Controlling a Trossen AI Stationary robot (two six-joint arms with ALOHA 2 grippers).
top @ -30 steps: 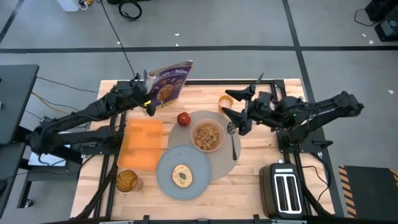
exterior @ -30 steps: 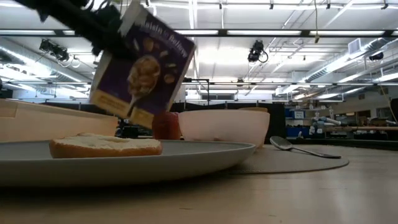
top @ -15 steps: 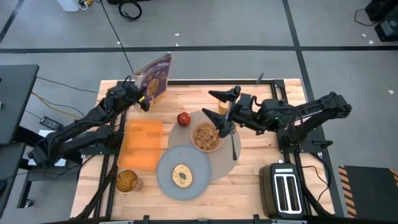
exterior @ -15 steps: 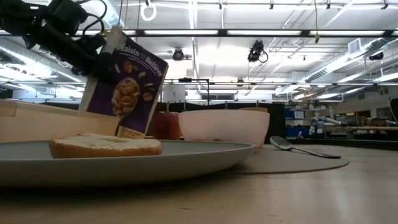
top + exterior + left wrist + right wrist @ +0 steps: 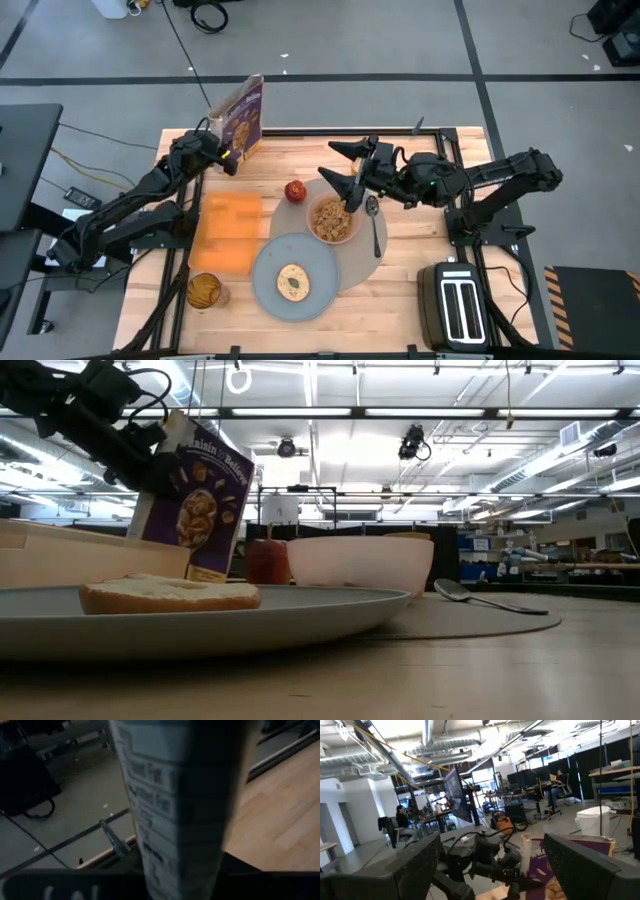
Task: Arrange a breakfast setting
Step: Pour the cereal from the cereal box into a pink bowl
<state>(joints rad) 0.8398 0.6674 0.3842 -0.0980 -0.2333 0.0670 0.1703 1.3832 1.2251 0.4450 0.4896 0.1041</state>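
A purple cereal box (image 5: pixel 243 118) stands nearly upright at the table's far left edge. My left gripper (image 5: pixel 227 157) is right beside its near left side, and the box's narrow side (image 5: pixel 175 805) fills the left wrist view. In the low view the orange tray hides the box's lower left part. A pink bowl (image 5: pixel 333 220) of cereal, a spoon (image 5: pixel 375 228) and a grey plate (image 5: pixel 295 278) with toast (image 5: pixel 292 283) lie on the round mat (image 5: pixel 372 262). A red apple (image 5: pixel 295 191) sits by its far left rim. My right gripper (image 5: pixel 340 168) hangs open above the bowl's far rim.
An orange tray (image 5: pixel 228 232) lies left of the plate, with an amber glass (image 5: pixel 205 291) at the near left corner. A black toaster (image 5: pixel 460 312) stands at the near right corner. Bare wood shows along the far edge between the box and my right arm.
My left gripper has carried the cereal box toward the table's far left corner and down. The box, lifted and tilted before, now stands lower and nearly upright. My right gripper has moved toward the table's left, from above the spoon to above the bowl's far rim, staying open.
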